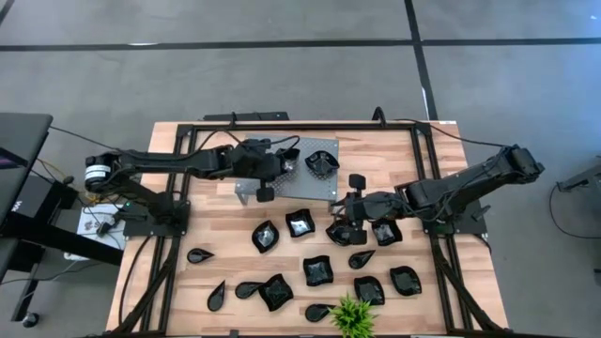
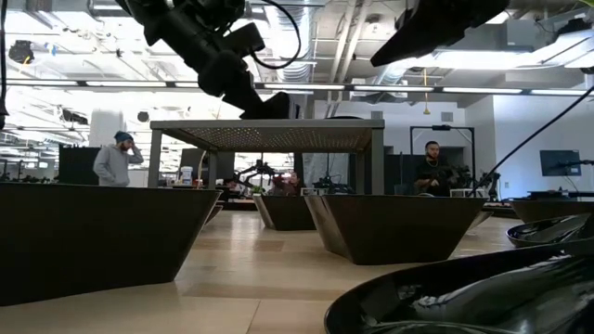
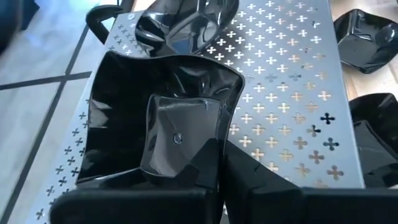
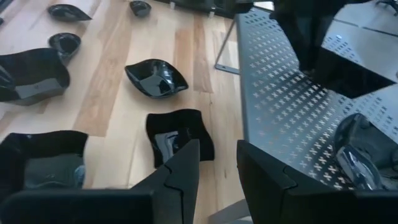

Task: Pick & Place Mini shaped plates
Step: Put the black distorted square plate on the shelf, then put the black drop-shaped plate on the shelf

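My left gripper [image 1: 281, 160] is shut on a squarish glossy black mini plate [image 3: 155, 124], held over the grey perforated stand [image 1: 312, 191]. A second black plate [image 1: 321, 164] rests by its base on the stand's top. Several more mini plates [image 1: 316, 270] lie on the wooden table near the front. My right gripper [image 1: 349, 214] hangs open above the plates to the right of the stand. Nothing is between its fingers [image 4: 186, 165], and a squarish plate [image 4: 177, 140] lies on the table below them. My left gripper pinches the squarish plate by the rim of one side [image 3: 208, 165] between its two fingers. The fingers slant down from the table's left. The plate is lifted clear of the stand's top [image 2: 269, 134] and tilted, its far rim higher.
A small green plant [image 1: 352, 317] stands at the table's front edge. A dark metal frame [image 1: 282, 125] runs around the table. Bare wood lies left of the stand and in the near left corner. People show in the room behind the table [image 2: 116, 162].
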Controlling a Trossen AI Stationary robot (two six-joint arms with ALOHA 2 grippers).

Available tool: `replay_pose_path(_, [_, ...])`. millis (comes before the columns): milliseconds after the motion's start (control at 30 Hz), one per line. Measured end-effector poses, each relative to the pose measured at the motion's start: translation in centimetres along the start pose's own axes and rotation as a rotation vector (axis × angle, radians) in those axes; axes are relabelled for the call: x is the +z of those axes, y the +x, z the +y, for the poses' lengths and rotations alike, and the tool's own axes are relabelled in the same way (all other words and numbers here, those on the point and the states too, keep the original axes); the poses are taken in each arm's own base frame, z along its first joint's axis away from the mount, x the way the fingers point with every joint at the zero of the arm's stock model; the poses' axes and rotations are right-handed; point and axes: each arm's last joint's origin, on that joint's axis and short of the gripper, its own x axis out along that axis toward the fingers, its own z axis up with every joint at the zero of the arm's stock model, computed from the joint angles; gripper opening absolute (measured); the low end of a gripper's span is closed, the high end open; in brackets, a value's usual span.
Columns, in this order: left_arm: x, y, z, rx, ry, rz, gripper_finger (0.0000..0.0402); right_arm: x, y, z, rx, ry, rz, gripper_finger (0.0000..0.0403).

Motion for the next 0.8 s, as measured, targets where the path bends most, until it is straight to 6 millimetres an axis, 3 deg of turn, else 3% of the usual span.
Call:
replay_pose_path(333, [0.0, -0.2, 0.3, 0.089, -0.007, 0.025, 0.0056, 0.0, 0.0, 0.0, -0.001, -0.003, 0.000, 0.0102])
replay_pose_path(600, [1.0, -0.5, -2.0, 0.024, 0.041, -0.013, 0.0112, 0.0, 0.0, 0.0, -0.002, -0.012, 0.000, 0.0102])
replay_pose_path(800, [2.6, -3.3, -4.0, 0.099, 0.087, -0.083, 0.0137, 0.0, 0.0, 0.0, -0.002, -0.058, -0.001, 0.0102])
